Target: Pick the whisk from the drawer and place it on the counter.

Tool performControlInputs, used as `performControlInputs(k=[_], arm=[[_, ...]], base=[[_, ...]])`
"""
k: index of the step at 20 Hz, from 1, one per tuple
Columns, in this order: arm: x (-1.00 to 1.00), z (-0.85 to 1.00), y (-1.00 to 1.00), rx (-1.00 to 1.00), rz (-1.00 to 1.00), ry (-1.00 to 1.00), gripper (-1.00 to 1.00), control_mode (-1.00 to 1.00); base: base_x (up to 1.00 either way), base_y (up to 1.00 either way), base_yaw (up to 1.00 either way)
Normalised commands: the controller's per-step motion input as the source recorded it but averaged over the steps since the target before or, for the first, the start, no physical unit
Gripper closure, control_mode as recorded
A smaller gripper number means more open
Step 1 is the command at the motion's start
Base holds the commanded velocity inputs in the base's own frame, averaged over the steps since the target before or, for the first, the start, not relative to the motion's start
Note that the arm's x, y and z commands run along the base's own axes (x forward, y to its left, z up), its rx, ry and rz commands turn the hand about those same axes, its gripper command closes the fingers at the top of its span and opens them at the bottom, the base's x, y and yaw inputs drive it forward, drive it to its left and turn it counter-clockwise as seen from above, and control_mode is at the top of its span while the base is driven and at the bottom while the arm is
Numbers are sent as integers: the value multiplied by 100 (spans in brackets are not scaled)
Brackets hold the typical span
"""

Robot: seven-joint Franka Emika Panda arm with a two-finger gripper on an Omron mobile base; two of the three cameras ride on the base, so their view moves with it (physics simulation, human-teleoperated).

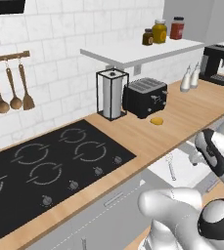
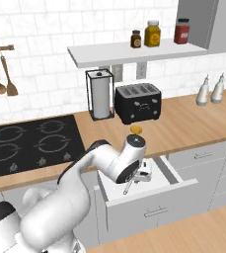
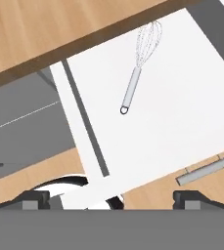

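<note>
While drawer (image 3: 191,117) gapes, one whisk (image 3: 139,68) inside

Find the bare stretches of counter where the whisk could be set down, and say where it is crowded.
Free: the counter between the toaster and the two bottles, and the front strip above the drawer beside the yellow lump. Crowded: the back, with paper towel holder and toaster; the cooktop fills the left. The whisk lies in the drawer.
</note>
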Motion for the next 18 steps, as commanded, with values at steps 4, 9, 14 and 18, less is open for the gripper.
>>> performControlInputs(k=[4, 9, 14, 18], arm=[[56, -12, -39, 8, 9, 12, -100, -100], [64, -44, -20, 3, 14, 10, -100, -100], [37, -68, -21, 1, 15, 4, -100, -100], [15, -69, -28, 4, 17, 0, -100, -100]], base=[[0, 0, 0], [0, 0, 0], [0, 0, 0], [0, 0, 0]])
